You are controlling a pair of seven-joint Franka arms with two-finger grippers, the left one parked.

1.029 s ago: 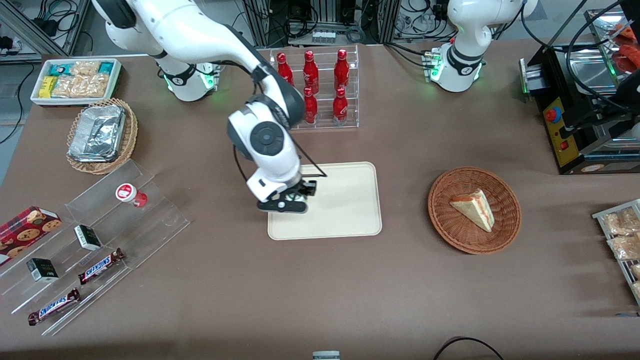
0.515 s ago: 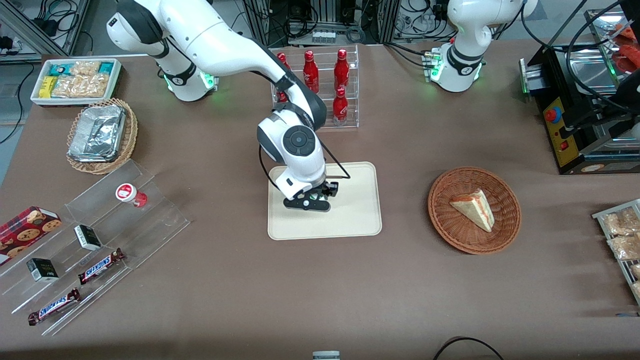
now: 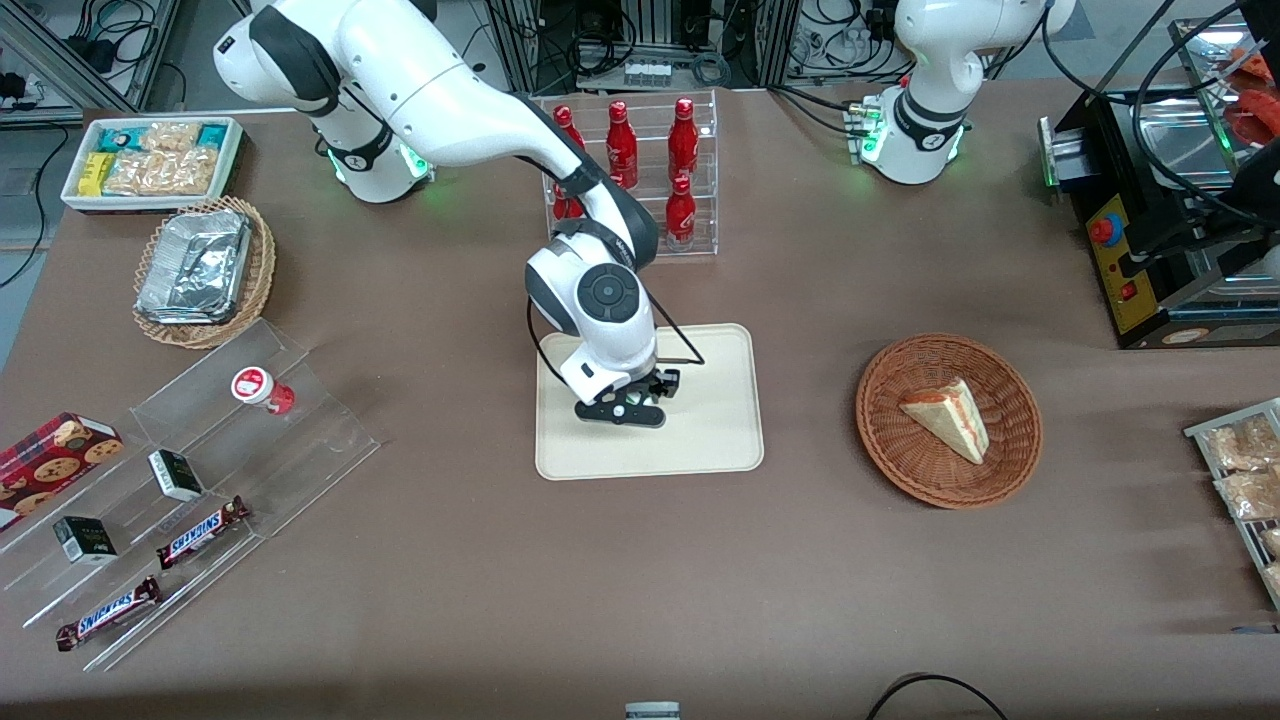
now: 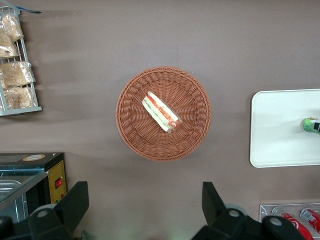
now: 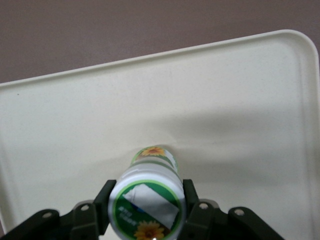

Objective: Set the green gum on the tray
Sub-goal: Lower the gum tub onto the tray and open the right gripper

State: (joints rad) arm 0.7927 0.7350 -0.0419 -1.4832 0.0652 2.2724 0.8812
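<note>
Green gum (image 5: 148, 207) sat pinched at its white lid between the two fingers (image 5: 103, 207) of the hand (image 3: 628, 398), which hung low over the cream tray (image 3: 718, 432). The wrist camera showed the canister upright, its green body pointing down at the tray's surface with a soft shadow spreading beside it; whether its base touched the tray could not be told. From the front, the hand was over the part of the tray toward the working arm's end of the tabletop (image 3: 640, 560). The parked arm's camera caught a bit of the green body (image 4: 311, 125) above the tray (image 4: 280, 130). A round wicker basket (image 3: 1010, 470) holding a sandwich wedge (image 3: 948, 417) lay well apart, toward the parked arm's end.
</note>
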